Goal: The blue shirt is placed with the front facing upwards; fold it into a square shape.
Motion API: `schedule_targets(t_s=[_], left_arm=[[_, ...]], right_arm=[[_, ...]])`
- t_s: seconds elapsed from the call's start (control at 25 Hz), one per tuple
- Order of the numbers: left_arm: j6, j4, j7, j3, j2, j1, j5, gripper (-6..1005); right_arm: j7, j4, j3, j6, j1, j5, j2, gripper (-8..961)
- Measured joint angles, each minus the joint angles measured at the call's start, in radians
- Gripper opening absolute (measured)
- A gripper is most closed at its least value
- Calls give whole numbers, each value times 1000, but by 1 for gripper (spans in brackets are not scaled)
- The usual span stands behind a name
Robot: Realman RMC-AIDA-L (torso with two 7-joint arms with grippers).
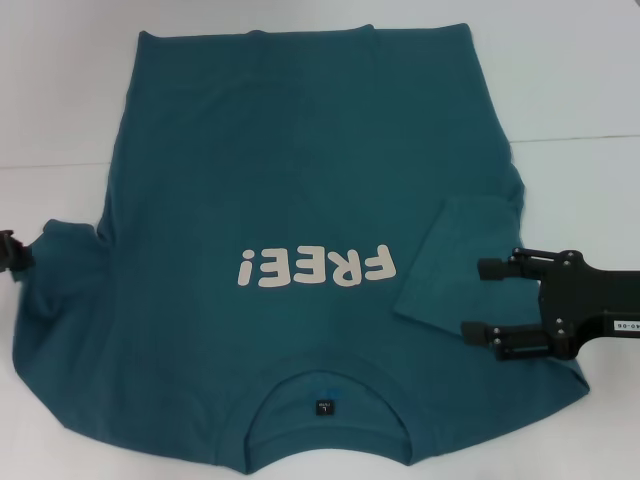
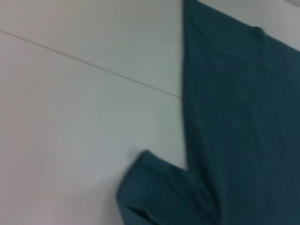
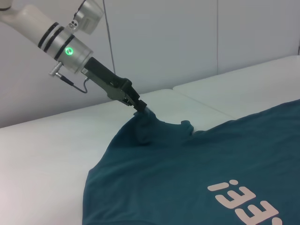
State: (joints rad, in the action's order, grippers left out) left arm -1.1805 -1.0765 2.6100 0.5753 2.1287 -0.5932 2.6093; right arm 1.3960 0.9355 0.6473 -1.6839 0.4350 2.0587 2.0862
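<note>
The blue shirt (image 1: 300, 200) lies print-up on the white desk (image 1: 560, 80), collar toward the robot, hem away. The left gripper (image 3: 140, 108) pinches its left sleeve (image 3: 143, 127). The right gripper (image 1: 485, 300), jaws apart and empty, hovers beside the folded-in right sleeve (image 1: 450, 265).

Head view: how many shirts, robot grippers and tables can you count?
Shirts: 1, the blue shirt
Grippers: 2, the left gripper and the right gripper
Tables: 1, the white table
Total: 4
</note>
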Motion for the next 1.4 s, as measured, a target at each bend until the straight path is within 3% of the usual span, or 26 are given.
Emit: schedule_targets(t_s=[0.44,0.96,1.4], left_arm=[[-88,16,-72,39,25,3,-195,49],[32,185,-78,264,34,-64,-313,48],[69,228,-97,305,35,-62,-344,52]], right_arm=[[-6,-12,0,0,-4,-1,0,923],[-7,-12,0,-2,-12,1,0,923],[-6,-12,0,-5,-13,2,0,923]])
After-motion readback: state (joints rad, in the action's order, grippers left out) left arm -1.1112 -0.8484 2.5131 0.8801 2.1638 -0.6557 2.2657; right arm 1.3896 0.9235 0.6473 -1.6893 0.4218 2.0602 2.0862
